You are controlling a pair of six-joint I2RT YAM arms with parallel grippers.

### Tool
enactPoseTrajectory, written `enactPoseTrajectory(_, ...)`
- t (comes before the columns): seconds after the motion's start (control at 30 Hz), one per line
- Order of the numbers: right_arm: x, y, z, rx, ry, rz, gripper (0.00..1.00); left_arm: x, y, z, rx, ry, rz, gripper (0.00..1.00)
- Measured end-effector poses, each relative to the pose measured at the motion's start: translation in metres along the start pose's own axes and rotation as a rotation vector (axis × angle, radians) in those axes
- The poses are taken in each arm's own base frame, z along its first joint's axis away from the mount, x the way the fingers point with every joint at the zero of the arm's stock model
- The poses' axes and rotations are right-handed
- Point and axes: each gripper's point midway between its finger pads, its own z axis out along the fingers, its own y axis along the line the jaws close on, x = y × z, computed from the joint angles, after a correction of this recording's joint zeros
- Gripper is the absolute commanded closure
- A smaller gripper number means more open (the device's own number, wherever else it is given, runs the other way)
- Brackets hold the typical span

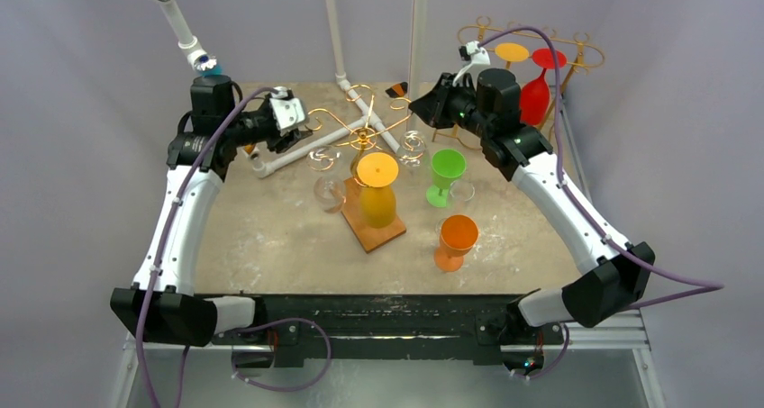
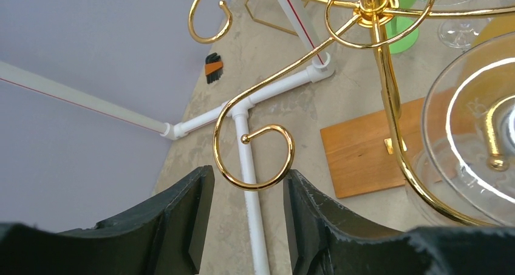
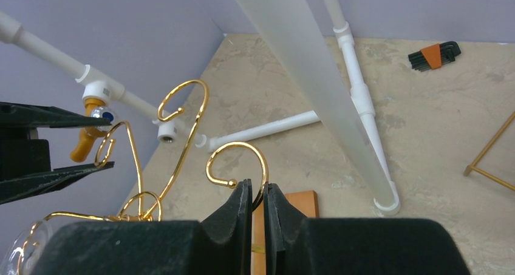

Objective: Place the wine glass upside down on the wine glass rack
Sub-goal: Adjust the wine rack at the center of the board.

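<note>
Two claws: right claw (image 3: 257,187) is clamped on a gold rack hook (image 3: 237,144). Left claw (image 2: 249,173) is closing, with a second hook (image 2: 291,152) seen between.

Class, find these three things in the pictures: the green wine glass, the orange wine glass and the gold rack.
green wine glass (image 1: 448,165): top view, standing upright.
orange wine glass (image 1: 459,233): top view, standing upright.
gold rack (image 2: 358,156): left wrist view, on its wooden base.
</note>
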Motion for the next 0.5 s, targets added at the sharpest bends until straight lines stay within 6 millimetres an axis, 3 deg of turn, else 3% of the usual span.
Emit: enactPoseTrajectory(0.5,0.002,0.001,0.0,0.002,-0.002,0.04,1.0,0.01,0.008,0.012,0.001,0.033,-0.032,0.62)
